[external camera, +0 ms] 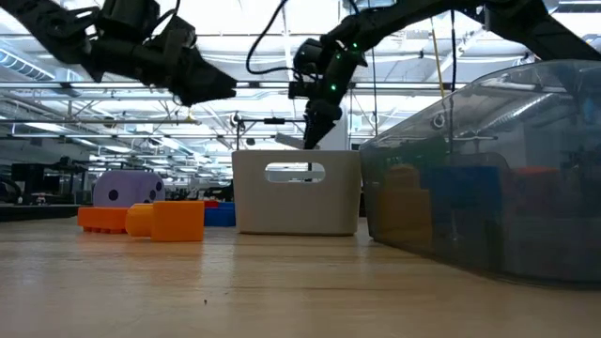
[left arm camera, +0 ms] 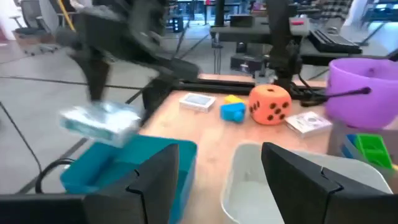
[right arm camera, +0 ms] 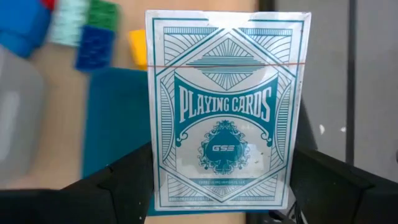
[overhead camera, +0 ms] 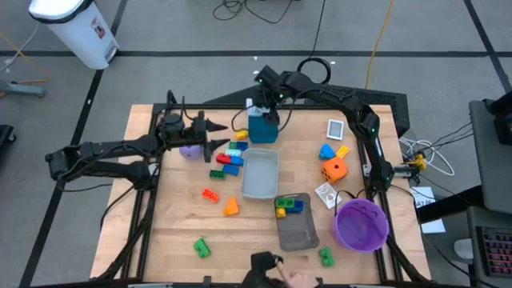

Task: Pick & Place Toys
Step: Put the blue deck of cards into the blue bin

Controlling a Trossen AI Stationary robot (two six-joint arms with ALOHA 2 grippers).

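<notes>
Right gripper (right arm camera: 217, 186) clamps card pack (right arm camera: 227, 106) above blue bin (overhead camera: 262, 128). Left gripper (overhead camera: 214, 136) near bin, jaws apart, empty. Few bricks (overhead camera: 290, 206) in grey tray (overhead camera: 298, 232) beside bin. You still have most toys loose: orange die (overhead camera: 334, 169), purple die (overhead camera: 190, 150), bricks around bin

Overhead light: even and bright on the pale wooden table (overhead camera: 176, 216) — shadows under the arms stay short and soft.
Low view: bright ceiling strip lights behind, so both dark arms read as silhouettes; the near translucent grey tray (external camera: 488, 169) looms large and soft.
Left wrist blur: heavy — the far arm and the teal-and-white card box (left arm camera: 99, 121) smear; the orange dotted die (left arm camera: 269, 104) is clearer.
Right wrist focus: the teal-printed playing-card box (right arm camera: 227, 112) is crisp, with the coloured bricks behind it blurred.
</notes>
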